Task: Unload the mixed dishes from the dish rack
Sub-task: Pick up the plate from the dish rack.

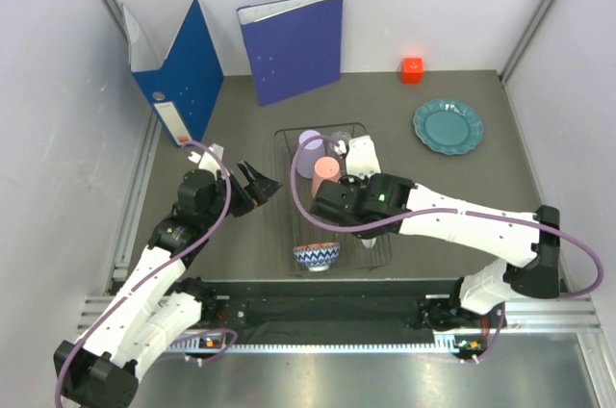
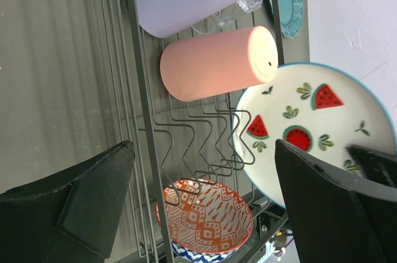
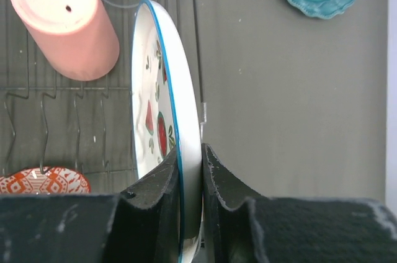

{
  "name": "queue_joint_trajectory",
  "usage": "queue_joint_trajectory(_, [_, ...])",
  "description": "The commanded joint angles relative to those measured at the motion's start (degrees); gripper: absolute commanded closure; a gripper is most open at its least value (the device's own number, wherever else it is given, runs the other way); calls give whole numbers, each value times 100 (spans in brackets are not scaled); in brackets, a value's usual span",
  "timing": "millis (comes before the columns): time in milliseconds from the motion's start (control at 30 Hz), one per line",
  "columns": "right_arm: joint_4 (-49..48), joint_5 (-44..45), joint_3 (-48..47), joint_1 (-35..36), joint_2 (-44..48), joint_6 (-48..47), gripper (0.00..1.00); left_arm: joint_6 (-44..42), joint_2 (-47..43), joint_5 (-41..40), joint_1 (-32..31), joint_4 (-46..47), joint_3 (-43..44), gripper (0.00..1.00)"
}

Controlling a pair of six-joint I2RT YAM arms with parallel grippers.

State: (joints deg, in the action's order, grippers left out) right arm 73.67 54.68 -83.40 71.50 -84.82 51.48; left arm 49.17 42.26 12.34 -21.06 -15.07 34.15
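Note:
The black wire dish rack holds a lavender cup, a clear glass tumbler, a pink cup, an upright white plate with red wedge marks and a small blue-white bowl at its near end. My right gripper is shut on the white plate's rim, one finger on each face. My left gripper is open and empty just left of the rack, facing the pink cup and the bowl. The teal scalloped plate lies on the table at the right.
Two blue binders stand at the back. A small red cube sits at the back right, beyond the teal plate. Grey walls close in both sides.

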Motion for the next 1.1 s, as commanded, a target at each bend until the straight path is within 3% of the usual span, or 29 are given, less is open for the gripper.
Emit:
queue_joint_trajectory(0, [77, 570, -686, 57, 264, -147, 100, -65, -16, -47, -12, 145, 92, 1])
queue_joint_trajectory(433, [-423, 228, -784, 57, 913, -463, 100, -74, 19, -21, -12, 171, 144, 1])
queue_joint_trajectory(733, [-2645, -676, -248, -356, 2750, -1368, 100, -118, 54, -74, -12, 206, 328, 1])
queue_joint_trajectory(833, [-3462, -1510, 164, -882, 3312, -1500, 100, -171, 72, -188, -12, 171, 565, 1])
queue_joint_trajectory(1067, [-5379, -5100, 1254, -2938, 3797, -1106, 100, -504, 247, -145, -3, 285, 1444, 1])
